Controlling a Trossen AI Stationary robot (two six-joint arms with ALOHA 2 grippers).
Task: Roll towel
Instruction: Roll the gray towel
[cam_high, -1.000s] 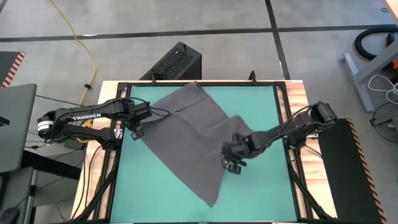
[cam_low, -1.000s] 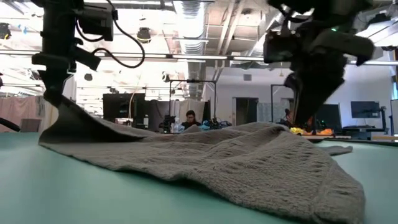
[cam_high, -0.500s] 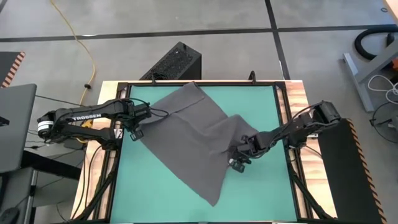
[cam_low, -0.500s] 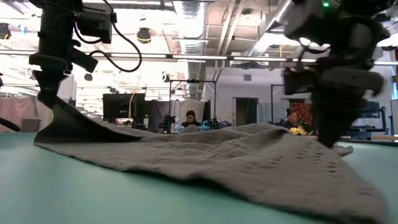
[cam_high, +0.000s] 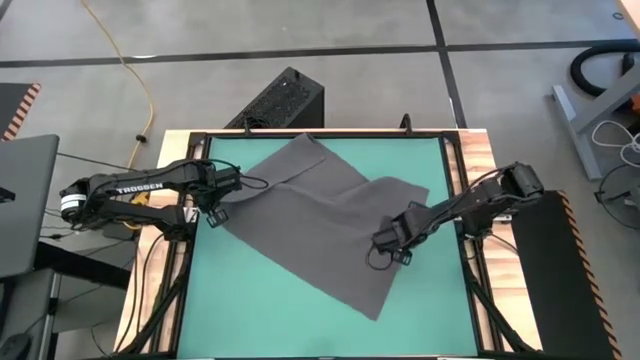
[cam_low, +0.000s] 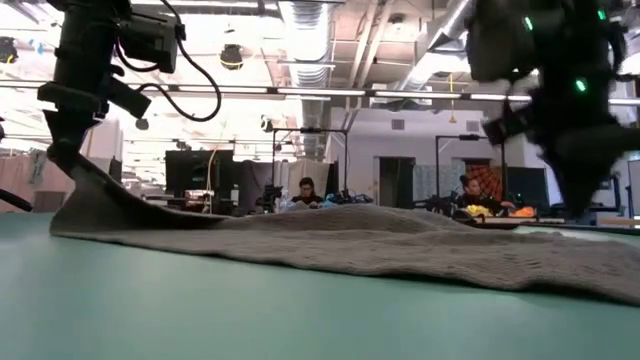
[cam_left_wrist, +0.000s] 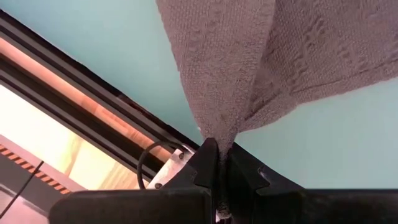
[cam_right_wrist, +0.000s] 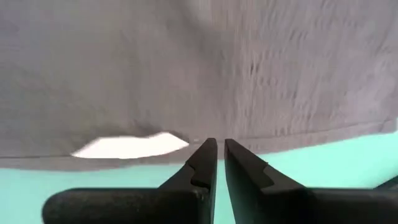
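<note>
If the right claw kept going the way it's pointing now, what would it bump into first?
Most likely the towel. The right gripper, its fingers nearly closed on nothing, points at the towel's edge beside a white tag. How far off is unclear.

The towel (cam_high: 310, 225), dark grey knit cloth, is lying spread open and skewed diagonally across the green bench (cam_high: 250, 310). Its left corner is lifting off the surface, drawn into a pinched peak. A small white tag (cam_right_wrist: 127, 146) is showing at one edge.
</note>
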